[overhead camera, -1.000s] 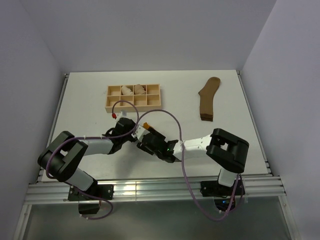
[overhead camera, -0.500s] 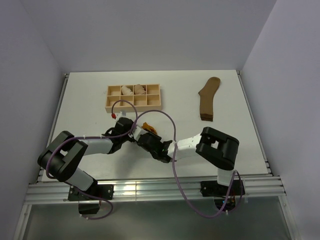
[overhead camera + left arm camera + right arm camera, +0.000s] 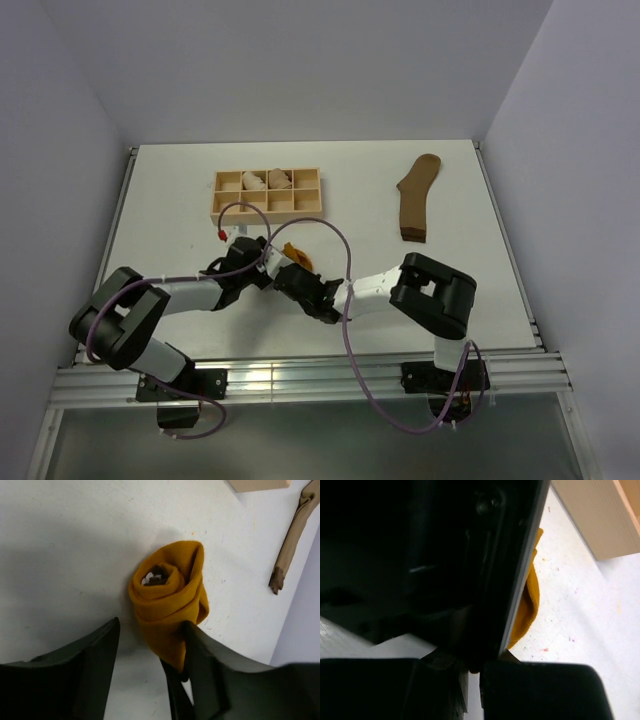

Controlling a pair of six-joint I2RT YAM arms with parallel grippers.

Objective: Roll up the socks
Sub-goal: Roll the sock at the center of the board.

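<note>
White bench (image 3: 170,200) carries everything. Toward its far left stands a wooden tray (image 3: 262,212) of small compartments, with pale rolled bundles (image 3: 266,181) in two of the back-row ones. On the far right the olive-brown sock (image 3: 414,200) lies flat at full length, its dark cuff toward the arms and well apart from both of them.

The mustard sock (image 3: 167,605) sits mid-bench, just in front of the tray. It is wound into a tight roll, and a scrap of white and brown shows in the core of the spiral. Both arms meet at it.

The left fingers (image 3: 92,670) stand apart with the roll between their tips and just beyond. Its lower flank rests against the finger on the right of that view, with a clear gap to the other.

The right fingers (image 3: 540,690) are closed together, and the dark body of the left arm fills most of their view. A strip of mustard fabric shows just past their tips. A dark tip touches the roll's bottom edge, but I cannot tell whether fabric is pinched.
</note>
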